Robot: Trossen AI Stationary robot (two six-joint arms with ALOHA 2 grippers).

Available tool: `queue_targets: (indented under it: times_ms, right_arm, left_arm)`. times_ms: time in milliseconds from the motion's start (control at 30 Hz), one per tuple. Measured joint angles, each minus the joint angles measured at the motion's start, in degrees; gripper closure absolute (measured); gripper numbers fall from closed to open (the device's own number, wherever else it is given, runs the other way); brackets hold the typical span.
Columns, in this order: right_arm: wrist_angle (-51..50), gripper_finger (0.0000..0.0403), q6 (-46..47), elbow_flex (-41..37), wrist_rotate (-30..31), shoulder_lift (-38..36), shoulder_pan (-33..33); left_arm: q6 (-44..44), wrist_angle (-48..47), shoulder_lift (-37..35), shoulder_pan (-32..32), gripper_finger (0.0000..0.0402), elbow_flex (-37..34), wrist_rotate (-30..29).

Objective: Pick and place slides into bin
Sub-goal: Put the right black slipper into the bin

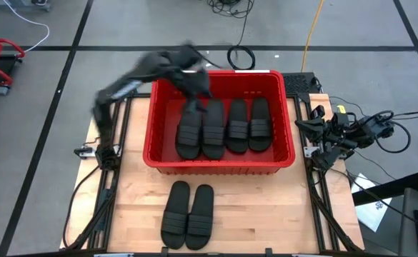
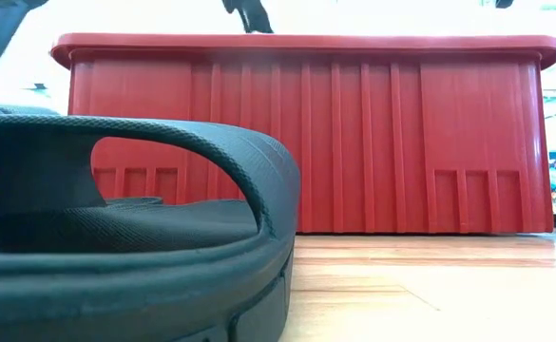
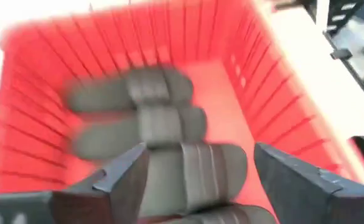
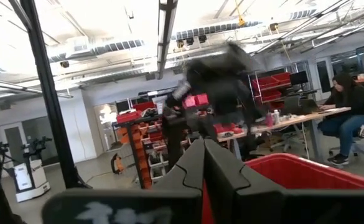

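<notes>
Currently my left hand point(image 1: 194, 87) hangs over the bin point(image 1: 150, 139), fingers spread wide, empty; four slides point(image 1: 224, 127) lie below it, blurred. Two more slides point(image 1: 188, 215) sit on the worktop point(image 1: 266, 207). My right hand point(image 4: 201, 163) is pinched closed beside the bin.

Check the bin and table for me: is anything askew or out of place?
Nothing stands out. Four slides lie side by side in the bin, and two more sit paired on the table in front of it. The left claw hangs open over the bin.
</notes>
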Motion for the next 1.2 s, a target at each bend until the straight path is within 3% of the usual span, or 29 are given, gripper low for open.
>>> queue_targets:
  times_ms: [167, 333, 400, 500, 600, 700, 933, 1067, 1200]
  right_arm:
    - [-0.04, 0.0403, -0.92, 0.00, -0.02, 0.00, 0.00]
    - [-0.59, 0.0403, -0.92, 0.00, -0.08, 0.00, 0.00]
    - [-0.66, 0.0403, -0.98, 0.00, -0.21, 0.00, 0.00]
    - [-1.33, 0.0403, -2.63, 0.00, -1.39, -0.02, 0.00]
    - [-1.97, 0.0403, -5.81, 0.00, -4.96, 0.24, 0.00]
    - [-1.52, 0.0403, -8.22, 0.02, -5.84, 1.74, 0.00]
    - [7.04, 0.0403, -13.84, 0.02, -4.50, 7.64, -0.02]
    - [13.29, 0.0403, -16.85, 0.13, -1.36, 10.78, -0.04]
    - [16.94, 0.0403, -18.29, 0.17, 0.33, 12.54, -0.03]
  left_arm:
    - [4.68, 4.77, -14.97, -3.51, 0.0212, 1.76, -0.89]
    - [-7.70, 13.94, -24.59, -8.84, 0.0352, 1.78, 0.17]
    - [-12.42, 14.32, -26.81, -12.13, 0.0388, 1.76, 0.49]
    - [-19.64, 14.22, -28.23, -19.91, 0.0393, -0.29, -4.93]
    - [-20.74, 14.81, -28.31, -27.22, 0.0399, -4.69, -9.62]
    - [-20.68, 21.59, -27.85, -30.84, 0.0401, -11.98, -11.50]
    - [-20.74, 58.90, -32.23, -30.96, 0.0401, -35.37, -5.90]
    - [-22.01, 67.14, -38.80, -29.30, 0.0401, -50.00, -7.40]
    - [-26.25, 76.92, -51.16, -27.45, 0.0402, -66.40, -10.94]
